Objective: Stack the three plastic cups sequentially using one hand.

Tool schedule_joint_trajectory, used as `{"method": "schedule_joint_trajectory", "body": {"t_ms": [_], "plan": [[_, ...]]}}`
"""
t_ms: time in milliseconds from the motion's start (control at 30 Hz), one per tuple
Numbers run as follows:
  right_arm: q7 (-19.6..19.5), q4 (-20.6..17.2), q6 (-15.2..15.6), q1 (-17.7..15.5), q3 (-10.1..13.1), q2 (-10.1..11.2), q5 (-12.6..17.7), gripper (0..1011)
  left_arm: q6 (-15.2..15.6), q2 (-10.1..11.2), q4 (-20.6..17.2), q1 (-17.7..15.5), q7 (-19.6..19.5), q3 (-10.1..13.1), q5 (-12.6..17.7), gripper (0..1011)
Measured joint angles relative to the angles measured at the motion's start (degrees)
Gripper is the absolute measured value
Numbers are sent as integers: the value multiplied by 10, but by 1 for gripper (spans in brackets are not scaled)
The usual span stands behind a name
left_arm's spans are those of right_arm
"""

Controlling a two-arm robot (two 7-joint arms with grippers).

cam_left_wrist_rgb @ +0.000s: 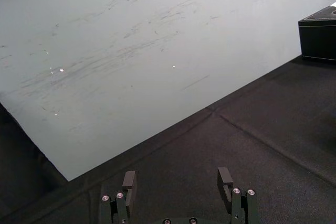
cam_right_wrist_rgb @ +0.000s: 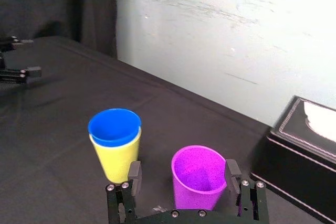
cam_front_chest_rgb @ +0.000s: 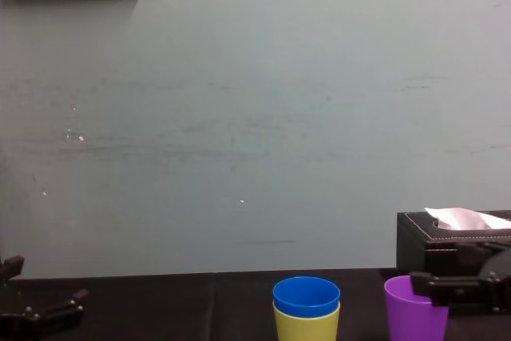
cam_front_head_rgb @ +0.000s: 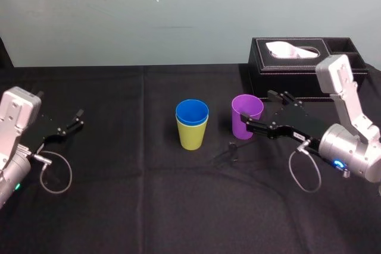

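Head view: blue cup (cam_front_head_rgb: 191, 111) nested in yellow-green cup (cam_front_head_rgb: 191, 139); right tool (cam_front_head_rgb: 257, 111) wide around purple cup (cam_front_head_rgb: 246, 109); left tool (cam_front_head_rgb: 77, 119) wide, far left.

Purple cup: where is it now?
In the head view the purple cup stands right of centre, between the open fingers of the right gripper, just right of the blue cup nested in the yellow-green cup. The left gripper sits far left.

yellow-green cup (cam_front_head_rgb: 190, 138): inside hidden by blue cup (cam_front_head_rgb: 191, 113) (nested) | chest view: cup bases cut off
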Motion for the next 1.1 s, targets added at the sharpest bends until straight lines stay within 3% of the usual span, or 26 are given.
{"method": "schedule_joint_trajectory", "body": {"t_ms": [433,1100], "plan": [[1,43,-4,-3,12,-9,-4,1000,0,0,0,0,0,0,0,1010],[21,99,-3,19,1,-29,-10,1000,0,0,0,0,0,0,0,1010]]}}
